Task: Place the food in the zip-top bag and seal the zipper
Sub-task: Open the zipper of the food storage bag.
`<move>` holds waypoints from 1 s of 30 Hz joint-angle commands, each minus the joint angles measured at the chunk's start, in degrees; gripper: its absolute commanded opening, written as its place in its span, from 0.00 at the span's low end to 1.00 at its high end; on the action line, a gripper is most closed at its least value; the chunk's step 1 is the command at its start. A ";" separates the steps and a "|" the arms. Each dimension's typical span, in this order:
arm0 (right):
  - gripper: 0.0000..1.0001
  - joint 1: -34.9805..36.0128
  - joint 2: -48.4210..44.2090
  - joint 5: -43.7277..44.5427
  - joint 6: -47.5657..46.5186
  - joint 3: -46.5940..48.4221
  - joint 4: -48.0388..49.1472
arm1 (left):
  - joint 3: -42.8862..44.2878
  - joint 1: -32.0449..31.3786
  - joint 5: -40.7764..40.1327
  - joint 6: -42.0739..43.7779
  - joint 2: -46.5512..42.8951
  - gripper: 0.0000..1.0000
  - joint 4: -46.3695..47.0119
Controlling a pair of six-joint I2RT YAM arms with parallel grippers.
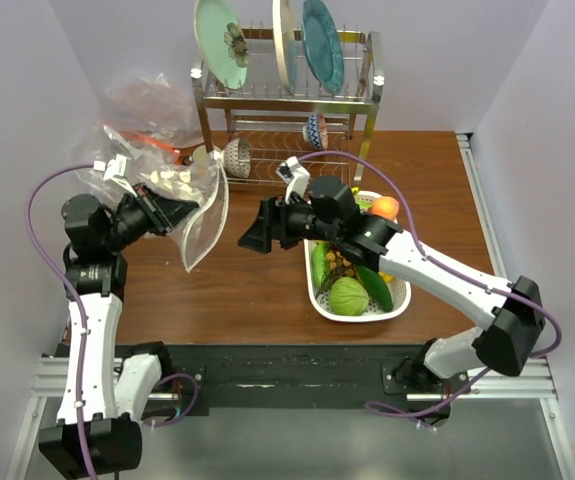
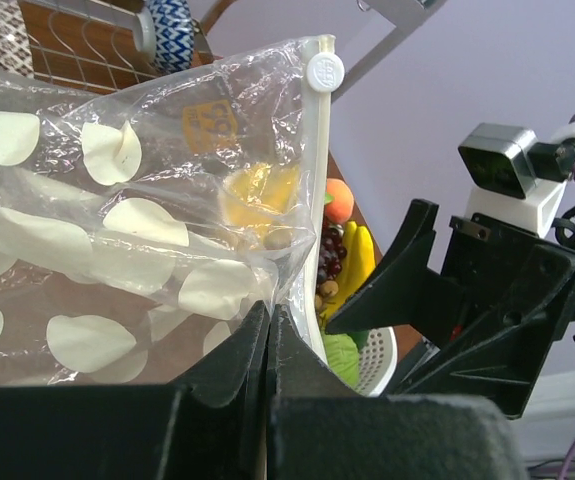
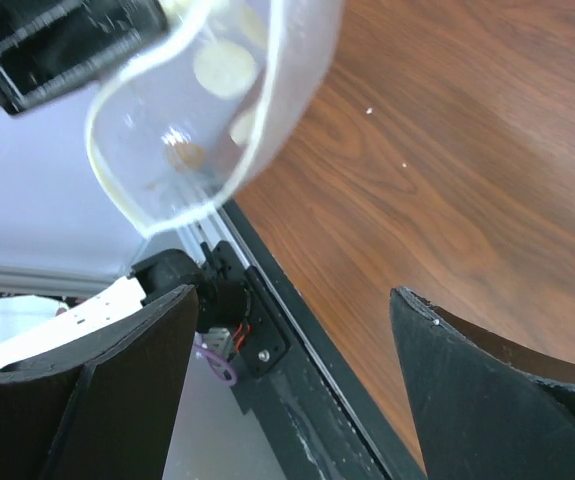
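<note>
My left gripper [image 1: 179, 214] is shut on the edge of the zip-top bag [image 1: 205, 218] and holds it up above the table, mouth facing right. In the left wrist view the gripper [image 2: 268, 308] pinches the dotted bag [image 2: 117, 230] beside the zipper [image 2: 319, 170], and a yellow piece [image 2: 257, 195] shows through the plastic. My right gripper [image 1: 250, 233] is open and empty, just right of the bag mouth [image 3: 207, 110]. The food lies in a white basket [image 1: 403, 300]: a peach [image 1: 384, 208], a green piece [image 1: 348, 296], bananas [image 2: 359, 255] and grapes [image 2: 329, 255].
A metal dish rack [image 1: 287, 95] with plates stands at the back, with two patterned bowls on its lower shelf. A heap of plain clear plastic with red-orange patches [image 1: 147, 110] lies at the back left.
</note>
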 commanded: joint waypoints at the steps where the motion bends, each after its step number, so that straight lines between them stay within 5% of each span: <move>1: 0.79 2.25 3.11 4.10 -0.54 6.22 2.49 | -2.67 0.17 4.61 -4.01 -2.06 0.00 6.54; 12: 0.61 3.57 9.45 8.06 -1.16 11.51 1.70 | -7.94 0.08 6.81 -5.16 -5.32 0.00 8.75; 15: 0.49 3.57 10.33 9.11 -0.98 11.59 1.96 | -8.91 0.08 8.04 -4.38 -4.79 0.00 10.07; 19: 0.03 3.66 11.21 9.38 -0.81 12.39 0.73 | -10.67 0.00 8.22 -3.85 -5.05 0.00 10.51; 21: 0.00 3.57 11.12 9.72 -0.89 12.56 -0.14 | -10.76 0.00 7.96 -3.15 -4.71 0.01 10.16; 22: 0.00 3.57 10.94 10.07 -0.98 12.65 -0.58 | -10.58 0.00 7.96 -1.93 -4.36 0.06 9.72; 26: 0.00 3.66 10.24 13.32 -1.51 13.70 -5.59 | -6.81 0.00 5.16 5.80 -1.99 0.62 -0.90; 30: 0.00 3.57 9.80 15.44 -0.90 14.14 -10.86 | -1.19 -0.53 -2.22 15.73 -1.02 0.75 -9.96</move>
